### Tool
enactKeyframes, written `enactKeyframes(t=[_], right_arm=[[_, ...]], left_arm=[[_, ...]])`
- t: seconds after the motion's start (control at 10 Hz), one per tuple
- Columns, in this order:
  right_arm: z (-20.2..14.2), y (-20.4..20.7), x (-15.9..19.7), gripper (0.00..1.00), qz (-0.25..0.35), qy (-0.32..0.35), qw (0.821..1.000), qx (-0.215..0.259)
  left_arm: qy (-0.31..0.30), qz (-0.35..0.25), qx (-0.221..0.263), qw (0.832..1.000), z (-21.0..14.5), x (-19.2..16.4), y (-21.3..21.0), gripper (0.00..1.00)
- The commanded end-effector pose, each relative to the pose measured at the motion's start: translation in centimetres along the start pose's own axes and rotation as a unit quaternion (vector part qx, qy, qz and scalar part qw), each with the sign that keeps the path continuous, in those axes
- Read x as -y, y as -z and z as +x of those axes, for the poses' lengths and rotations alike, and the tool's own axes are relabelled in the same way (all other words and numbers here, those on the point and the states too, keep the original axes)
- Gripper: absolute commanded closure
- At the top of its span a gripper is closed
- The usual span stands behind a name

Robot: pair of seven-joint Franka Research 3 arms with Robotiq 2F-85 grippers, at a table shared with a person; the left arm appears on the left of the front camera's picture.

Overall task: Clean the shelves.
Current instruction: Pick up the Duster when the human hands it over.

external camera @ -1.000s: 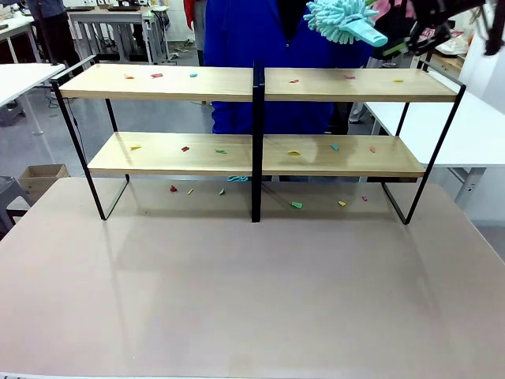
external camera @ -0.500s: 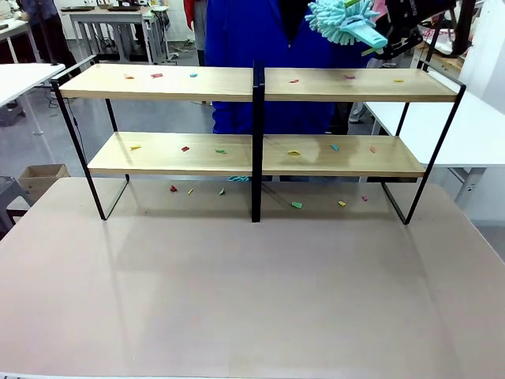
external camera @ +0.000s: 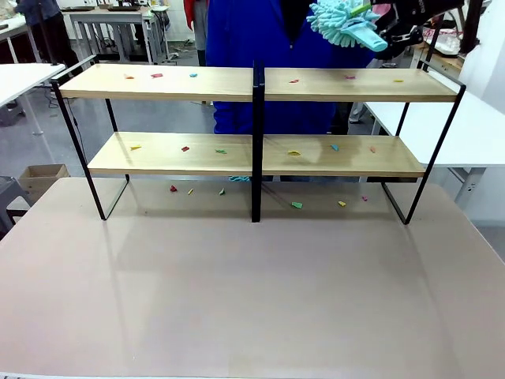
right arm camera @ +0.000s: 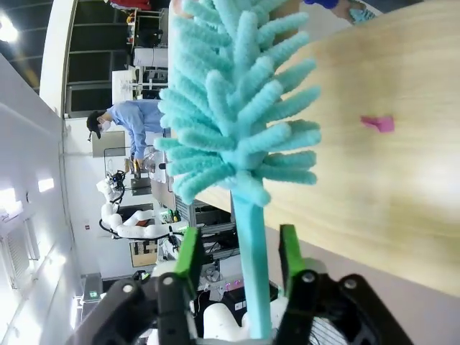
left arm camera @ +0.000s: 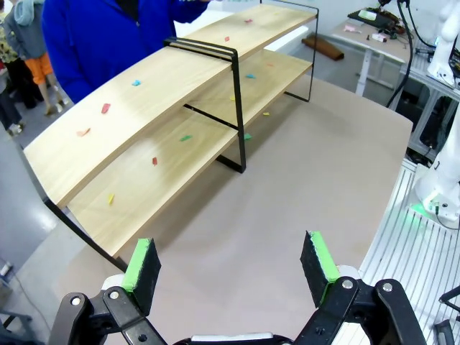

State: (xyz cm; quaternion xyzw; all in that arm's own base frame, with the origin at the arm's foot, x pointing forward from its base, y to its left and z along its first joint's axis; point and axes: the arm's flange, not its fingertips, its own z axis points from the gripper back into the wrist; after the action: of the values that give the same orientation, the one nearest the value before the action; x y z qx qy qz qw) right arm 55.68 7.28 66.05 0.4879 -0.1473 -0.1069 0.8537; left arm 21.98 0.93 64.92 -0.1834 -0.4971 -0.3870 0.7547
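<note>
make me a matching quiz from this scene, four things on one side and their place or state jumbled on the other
Things
1 left pincer
2 right pincer
3 duster
4 shelves

Place or state
a strewn with small coloured scraps
b shut on a teal handle
c open, holding nothing
d fluffy head held up near the top board's right half

Pairs: 1-c, 2-b, 3-d, 4-a

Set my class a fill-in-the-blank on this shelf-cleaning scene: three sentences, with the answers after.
1. The right gripper holds a teal ___ above the shelves.
2. The left gripper hangs over the table with its jaws ___.
3. The shelves have ___ light-wood boards.
Missing words: duster; open; two.
</note>
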Motion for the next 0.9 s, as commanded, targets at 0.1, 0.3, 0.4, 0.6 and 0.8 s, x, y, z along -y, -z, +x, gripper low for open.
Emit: enactKeyframes(t=[0.1, 0.3, 0.4, 0.6, 0.8], right_arm=[[-0.2, 0.1, 0.0, 0.94, 0.006, 0.006, 1.0, -0.013], [0.0, 0.2, 0.2, 1.0, 0.001, 0.009, 1.0, -0.013], [0.0, 0.1, 0.3, 1.0, 0.003, 0.012, 1.0, -0.014], [-0.5, -0.7, 0.2, 1.0, 0.012, 0.008, 1.0, -0.022], [-2.5, -4.4, -1.3, 1.0, 0.004, -0.013, 0.998, -0.062]], left_arm=[[0.0, 0.0, 0.0, 1.0, 0.1, 0.0, 0.0, 0.0], [0.0, 0.0, 0.0, 1.0, 0.1, 0.0, 0.0, 0.0], [0.0, 0.0, 0.0, 1.0, 0.1, 0.0, 0.0, 0.0], [0.0, 0.0, 0.0, 1.0, 0.1, 0.0, 0.0, 0.0], [0.0, 0.0, 0.0, 1.0, 0.1, 0.0, 0.0, 0.0]])
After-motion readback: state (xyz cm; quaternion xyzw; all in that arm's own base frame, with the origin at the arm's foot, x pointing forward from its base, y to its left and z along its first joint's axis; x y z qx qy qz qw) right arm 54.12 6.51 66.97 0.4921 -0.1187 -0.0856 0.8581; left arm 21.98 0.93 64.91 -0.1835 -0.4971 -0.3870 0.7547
